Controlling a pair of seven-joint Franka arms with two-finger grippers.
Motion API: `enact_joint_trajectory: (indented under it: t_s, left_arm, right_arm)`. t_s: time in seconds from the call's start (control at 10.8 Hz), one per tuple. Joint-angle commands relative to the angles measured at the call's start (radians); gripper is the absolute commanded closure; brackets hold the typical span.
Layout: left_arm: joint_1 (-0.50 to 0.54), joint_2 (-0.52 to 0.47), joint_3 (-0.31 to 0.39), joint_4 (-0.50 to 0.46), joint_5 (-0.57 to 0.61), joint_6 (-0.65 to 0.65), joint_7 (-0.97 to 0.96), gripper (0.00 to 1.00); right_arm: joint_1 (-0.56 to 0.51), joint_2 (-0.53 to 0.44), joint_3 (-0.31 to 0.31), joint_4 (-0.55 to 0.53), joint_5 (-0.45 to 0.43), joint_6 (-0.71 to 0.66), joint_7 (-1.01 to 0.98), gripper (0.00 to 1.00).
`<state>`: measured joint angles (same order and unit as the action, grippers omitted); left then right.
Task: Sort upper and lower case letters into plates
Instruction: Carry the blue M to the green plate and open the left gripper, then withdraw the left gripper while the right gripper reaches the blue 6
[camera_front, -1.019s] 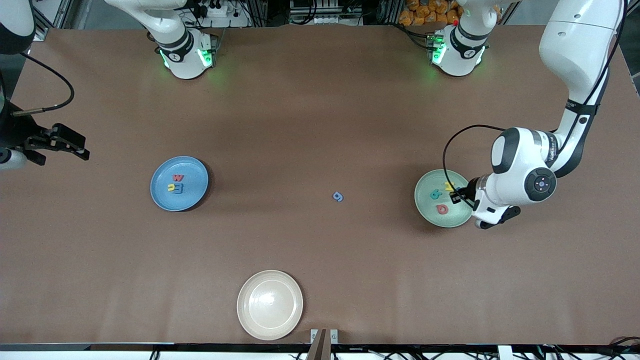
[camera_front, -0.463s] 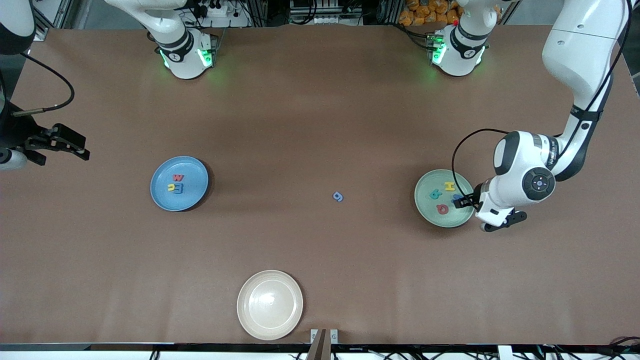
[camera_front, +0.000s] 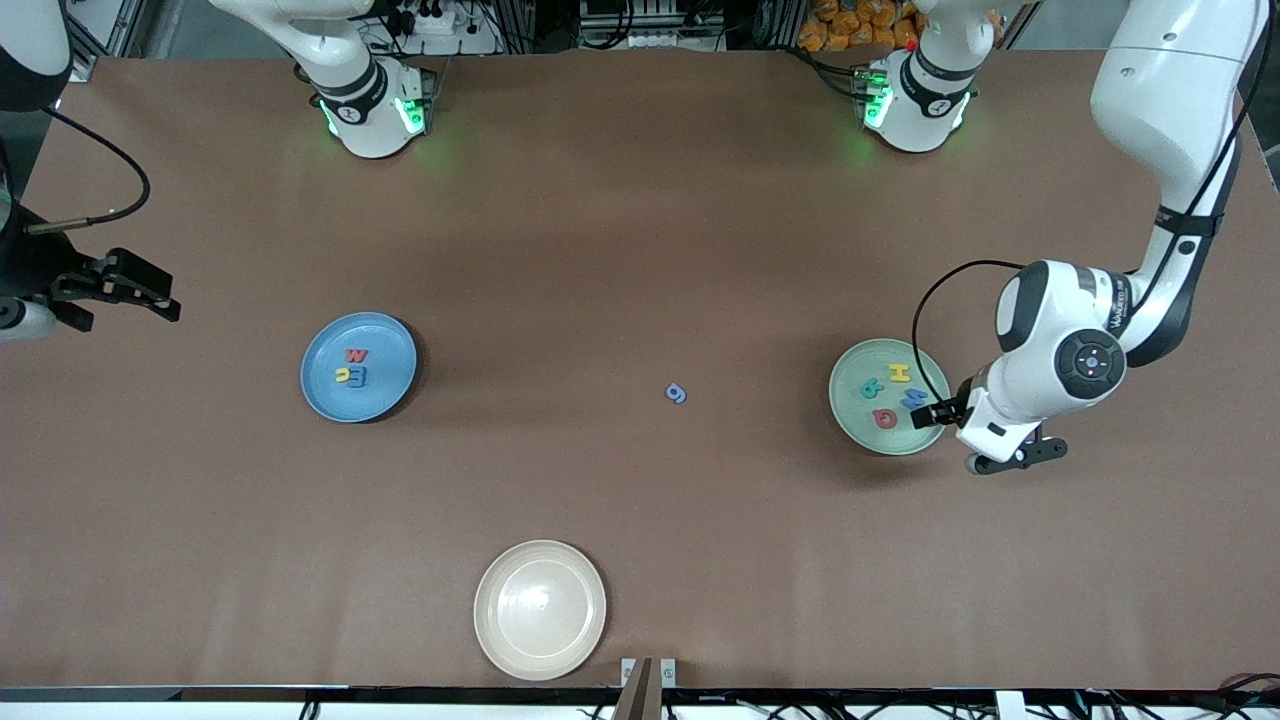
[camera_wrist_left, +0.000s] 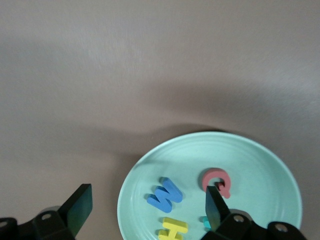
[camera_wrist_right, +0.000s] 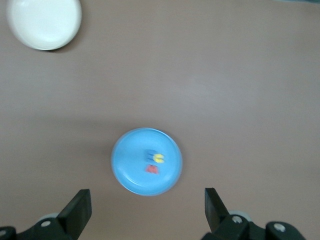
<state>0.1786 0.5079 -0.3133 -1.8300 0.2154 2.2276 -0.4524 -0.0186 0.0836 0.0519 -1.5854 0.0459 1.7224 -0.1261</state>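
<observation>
Near to far: cream plate (camera_front: 540, 610) sits empty at the camera edge of the tabletop (camera_front: 640, 250), not part of the sort; mid-tabletop, a lone blue "g" (camera_front: 677, 393) lies between the two plates, still unsorted.

Change: left gripper (camera_front: 930, 412) has just let go; a second ago its fingers were shut low in the green plate (camera_front: 852, 420), now they stand wide open and empty over that plate's rim, backing off toward the left arm's end; blue W (camera_front: 913, 398) now lies flat in the green plate, which it did not before.

Meaning: green plate now holds four capitals — yellow H (camera_front: 900, 373), teal R (camera_front: 871, 387), red Q (camera_front: 885, 418) (could be a G in the wrist view), plus the W; blue plate (camera_front: 330, 395) holds red w (camera_front: 356, 355), yellow u (camera_front: 342, 375) and a blue letter (camera_front: 358, 377), which I can't read; seven of eight placed; my guess is the "g" goes to the blue plate next.

Right gripper (camera_front: 115, 285) waits at the right arm's end of the tabletop, fingers open, nothing held.

Writing: only the letters themselves; lettering on the left arm's forearm is too small to read.
</observation>
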Motion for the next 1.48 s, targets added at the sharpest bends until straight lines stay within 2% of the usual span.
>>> enact_joint_trajectory:
  t_s: [0.0,0.37,0.65,0.83,1.11,1.2,1.39]
  left_arm:
    - [-0.001,-0.058,-0.015,0.046,0.028,-0.119,0.027,0.00]
    - [0.004,-0.141,-0.033,0.123,0.041,-0.294,0.139,0.00]
    - [0.002,-0.206,-0.044,0.233,0.030,-0.503,0.141,0.00]
    - [0.007,-0.227,-0.056,0.282,0.028,-0.560,0.143,0.00]
    - [0.013,-0.253,-0.061,0.288,0.021,-0.565,0.153,0.00]
    - [0.015,-0.291,-0.056,0.300,-0.020,-0.565,0.153,0.00]
    - [0.013,-0.292,-0.052,0.304,-0.039,-0.565,0.153,0.00]
  right_arm:
    - [0.085,0.082,0.054,0.015,-0.014,0.046,0.076,0.00]
    - [0.109,0.085,0.065,0.015,-0.003,0.063,0.089,0.00]
    - [0.257,0.152,0.066,0.015,0.005,0.185,0.153,0.00]
    - [0.359,0.200,0.066,0.021,-0.001,0.229,0.293,0.00]
    - [0.488,0.359,0.065,0.154,-0.004,0.258,0.396,0.00]
    - [0.532,0.427,0.065,0.201,-0.009,0.296,0.419,0.00]
    - [0.607,0.580,0.059,0.301,-0.024,0.386,0.439,0.00]
